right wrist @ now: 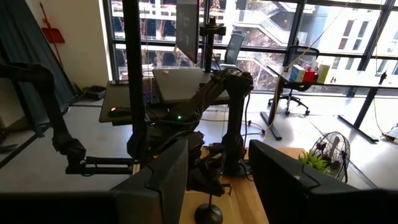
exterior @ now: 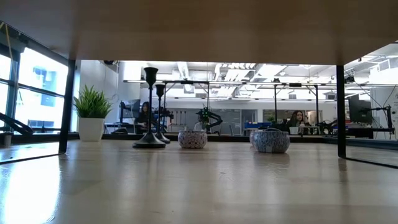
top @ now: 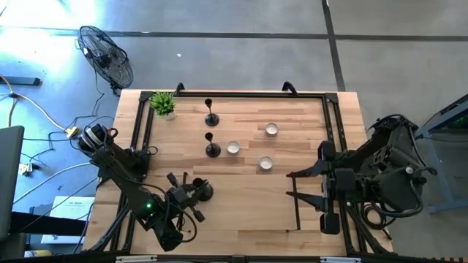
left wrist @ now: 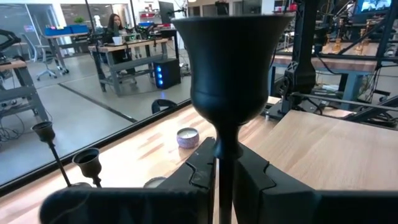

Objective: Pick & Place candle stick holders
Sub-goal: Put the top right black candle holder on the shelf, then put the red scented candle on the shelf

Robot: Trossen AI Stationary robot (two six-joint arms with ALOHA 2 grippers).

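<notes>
**Setting the third holder down square**

The left gripper [left wrist: 225,180] is pinching the thin stem of one candle stick holder [left wrist: 231,68] just under its cup, jaws pressed close on either side. Its base seems to be resting on the raised wooden shelf, toward its left side. The other two holders [top: 212,117] [top: 212,149] are standing in a line by the far edge, just beside the potted plant [top: 162,104].

Judging by this, the stem should be kept upright and the fingers eased apart evenly, so that neither one is tipping it.

The right gripper [top: 292,185] is waiting near the right edge, jaws spread and holding nothing.
</notes>
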